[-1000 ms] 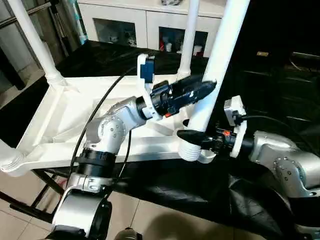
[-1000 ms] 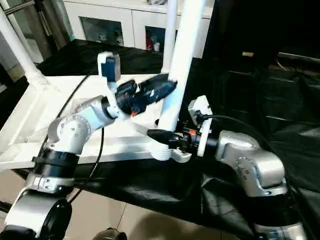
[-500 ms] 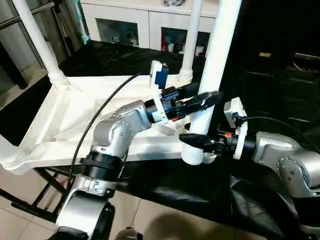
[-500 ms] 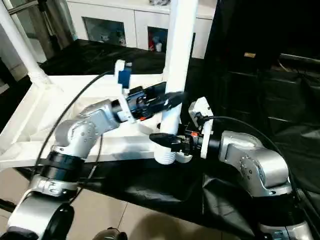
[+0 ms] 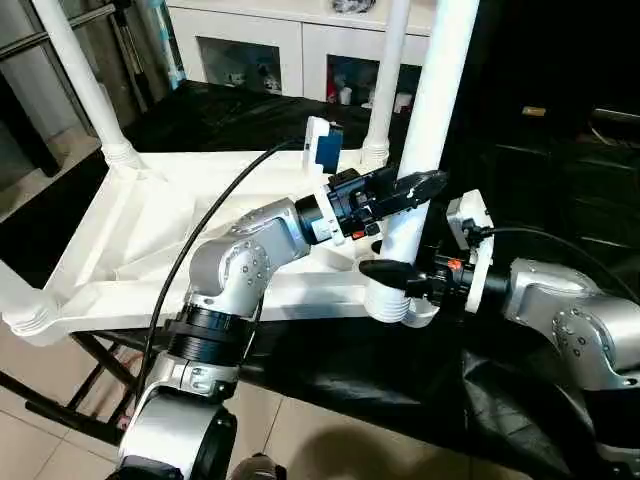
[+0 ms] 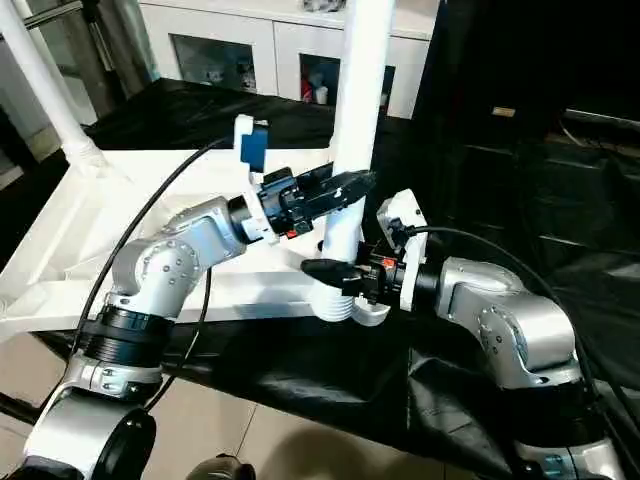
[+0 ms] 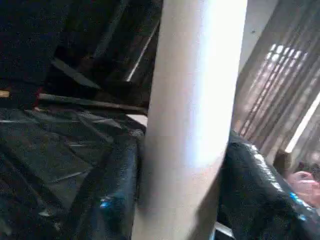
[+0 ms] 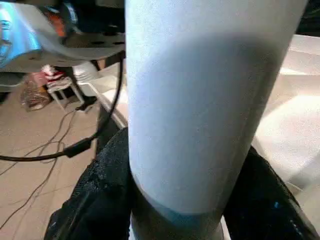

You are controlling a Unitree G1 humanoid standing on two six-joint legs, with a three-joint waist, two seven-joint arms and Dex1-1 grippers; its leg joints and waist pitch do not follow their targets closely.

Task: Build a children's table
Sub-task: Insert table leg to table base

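The children's table top [image 5: 150,230] lies upside down, ribbed underside up, on a black-draped stand. A long white tube leg [image 5: 435,90] stands almost upright in the near right corner socket [image 5: 397,305]. My left gripper [image 5: 412,188] is shut on this leg partway up, its black fingers [image 7: 112,190] pressed on both sides of the tube [image 7: 195,100]. My right gripper [image 5: 392,264] is shut on the same leg [image 8: 200,100] just above the socket, with one finger in front and one behind. Two more legs [image 5: 80,80] [image 5: 390,80] rise from the far corners, and the near left socket [image 5: 25,315] holds another.
A white glass-door cabinet [image 5: 260,50] stands behind the table. Black sheeting [image 5: 400,380] covers the stand and hangs down on the right. Dark frame bars [image 5: 90,370] show under the near left edge, above tiled floor [image 5: 40,440].
My left gripper has reached forward to the near right leg and its fingers have come in around it. The leg has gone from leaning to nearly upright. My right gripper keeps its hold.
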